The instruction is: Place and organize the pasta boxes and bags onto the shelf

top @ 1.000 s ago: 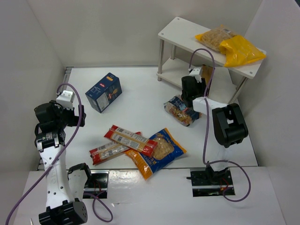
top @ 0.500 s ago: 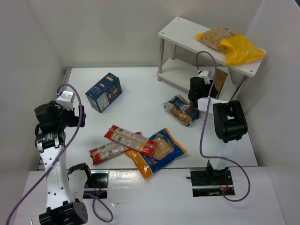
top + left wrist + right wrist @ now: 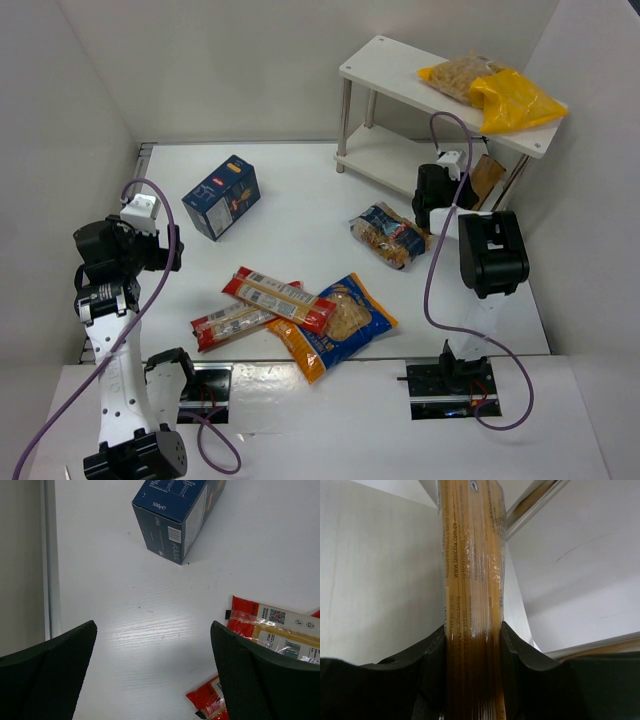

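Observation:
My right gripper [image 3: 458,190] is shut on a long brown spaghetti pack [image 3: 487,178] and holds it at the lower tier of the white shelf [image 3: 385,70]. In the right wrist view the pack [image 3: 472,570] stands edge-on between my fingers [image 3: 432,655], beside a silver shelf leg [image 3: 532,505]. My left gripper [image 3: 140,250] is open and empty above the table [image 3: 152,630]. A dark blue carton [image 3: 222,196] lies ahead of it and also shows in the left wrist view [image 3: 177,515]. Two red spaghetti packs [image 3: 265,300], an orange-blue bag [image 3: 340,325] and a clear pasta bag [image 3: 390,235] lie on the table.
Two yellow pasta bags [image 3: 515,105] lie on the right end of the shelf's top tier. White walls close in the table on the left, back and right. A raised rail [image 3: 49,555] runs along the table's left edge.
My right gripper has moved right along the shelf's lower tier, carrying the brown spaghetti pack. The left arm has not moved.

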Controlling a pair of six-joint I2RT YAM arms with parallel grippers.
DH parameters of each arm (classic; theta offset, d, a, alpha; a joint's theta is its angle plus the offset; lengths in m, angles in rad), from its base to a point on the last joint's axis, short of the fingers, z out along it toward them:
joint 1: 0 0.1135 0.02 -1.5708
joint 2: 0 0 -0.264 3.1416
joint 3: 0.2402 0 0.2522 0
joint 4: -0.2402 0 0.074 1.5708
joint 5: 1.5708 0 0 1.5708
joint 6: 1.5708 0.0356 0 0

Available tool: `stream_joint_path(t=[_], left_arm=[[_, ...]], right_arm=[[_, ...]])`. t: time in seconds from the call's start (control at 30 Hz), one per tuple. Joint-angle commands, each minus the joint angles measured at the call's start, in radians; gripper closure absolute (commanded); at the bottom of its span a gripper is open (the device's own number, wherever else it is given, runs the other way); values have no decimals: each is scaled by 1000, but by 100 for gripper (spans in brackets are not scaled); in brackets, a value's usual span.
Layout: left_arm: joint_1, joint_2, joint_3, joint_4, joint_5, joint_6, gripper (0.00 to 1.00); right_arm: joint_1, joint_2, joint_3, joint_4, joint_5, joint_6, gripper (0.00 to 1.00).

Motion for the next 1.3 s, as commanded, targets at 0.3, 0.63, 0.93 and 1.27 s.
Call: stream_joint_path(t=[0.3,0.63,0.93,1.27], left_arm=[[6,-15,-4,24,22,-4,0],[6,-15,-4,24,31,-4,0],[6,-24,-4,24,31,-4,0],[6,-34,-4,24,31,-4,0]], right_arm=[[-41,-4,47,118,79,37,70],[-30,-46,4,90,79,76,21],[120,-226,-80,-84,25,104,20],[409,-526,-111,-486,-375,41,11]])
